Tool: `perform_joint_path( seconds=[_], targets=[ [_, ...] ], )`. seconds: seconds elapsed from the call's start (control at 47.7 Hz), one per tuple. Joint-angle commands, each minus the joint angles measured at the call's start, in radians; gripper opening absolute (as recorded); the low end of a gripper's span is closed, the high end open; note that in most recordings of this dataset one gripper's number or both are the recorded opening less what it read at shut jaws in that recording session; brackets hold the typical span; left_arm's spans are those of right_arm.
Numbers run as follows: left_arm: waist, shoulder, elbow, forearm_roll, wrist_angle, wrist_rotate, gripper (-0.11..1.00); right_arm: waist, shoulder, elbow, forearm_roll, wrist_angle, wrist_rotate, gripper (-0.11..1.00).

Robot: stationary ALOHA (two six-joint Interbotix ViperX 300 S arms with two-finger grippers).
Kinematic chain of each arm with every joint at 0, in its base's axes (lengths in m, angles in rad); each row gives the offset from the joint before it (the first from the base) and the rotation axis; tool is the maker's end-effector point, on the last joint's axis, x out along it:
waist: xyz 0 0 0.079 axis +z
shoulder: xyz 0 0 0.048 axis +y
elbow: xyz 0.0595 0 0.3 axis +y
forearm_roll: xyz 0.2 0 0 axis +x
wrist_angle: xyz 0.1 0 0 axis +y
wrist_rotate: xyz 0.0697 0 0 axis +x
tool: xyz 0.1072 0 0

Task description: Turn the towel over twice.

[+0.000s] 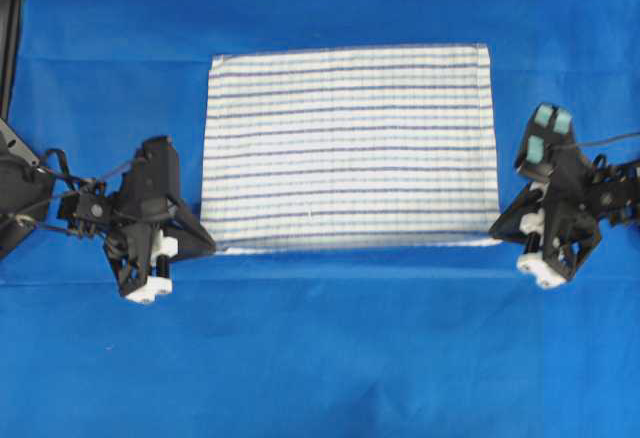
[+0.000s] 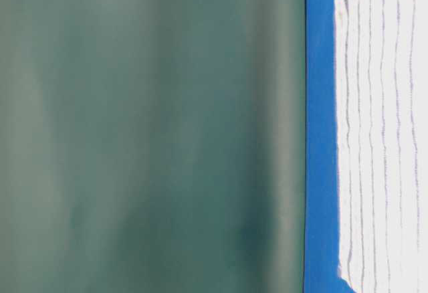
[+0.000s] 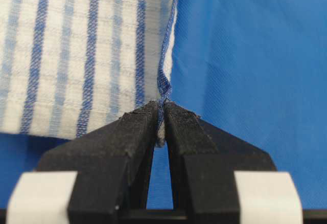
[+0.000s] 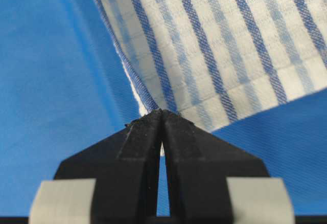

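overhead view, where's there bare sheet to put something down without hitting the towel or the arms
The widest bare blue sheet is the strip below the towel. A narrower strip runs above the towel's top edge. It is crowded at the towel's two lower corners, where the left gripper and right gripper pinch the cloth.

Even, diffuse lighting from above; the blue sheet (image 1: 320,358) reads saturated, with no glare; a soft, narrow shadow lies under the towel (image 1: 350,148) along its near edge; overhead view slightly soft, stripes legible; table-level view blurred, its green backdrop (image 2: 147,132) a featureless haze darkening in patches; wrist views sharp at the black fingertips (image 3: 138,127) and the cloth weave beside them, softer toward the far cloth; white finger pieces (image 4: 61,198) at the lower edge out of focus.
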Motion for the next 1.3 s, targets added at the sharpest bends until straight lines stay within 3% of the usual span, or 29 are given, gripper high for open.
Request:
perform_joint_path(
  seconds=[0.0, 0.189, 0.649, 0.733, 0.796, 0.901, 0.964, 1.11, 1.278],
  targets=[
    [-0.025, 0.012, -0.023, -0.002, -0.008, -0.002, 0.04, 0.032, 0.028, -0.037, 0.003, -0.012, 0.006, 0.03],
    [-0.048, 0.023, -0.023, -0.002, -0.009, -0.002, 0.04, 0.067, 0.080, -0.069, 0.003, -0.012, 0.011, 0.03],
    [-0.035, -0.012, -0.025, 0.000, 0.003, 0.015, 0.05, 0.066, 0.063, -0.083, -0.023, 0.008, 0.003, 0.03],
    [-0.032, -0.038, -0.025, -0.002, 0.020, 0.017, 0.17, 0.067, 0.040, -0.094, -0.025, 0.032, 0.000, 0.06],
    [-0.028, -0.069, -0.029, 0.000, 0.044, 0.018, 0.33, 0.067, 0.021, -0.100, -0.029, 0.060, -0.002, 0.23],
    [-0.015, -0.138, -0.040, 0.002, 0.098, 0.025, 0.66, 0.066, -0.025, -0.112, -0.077, 0.121, -0.005, 0.55],
    [-0.005, -0.186, -0.046, 0.003, 0.137, 0.038, 0.80, 0.061, -0.066, -0.123, -0.121, 0.166, -0.005, 0.68],
    [0.029, -0.322, -0.052, 0.003, 0.199, 0.121, 0.79, 0.029, -0.189, -0.135, -0.252, 0.238, -0.005, 0.66],
    [0.098, -0.489, -0.018, 0.003, 0.192, 0.282, 0.79, -0.026, -0.362, -0.107, -0.423, 0.235, -0.003, 0.67]
  ],
)
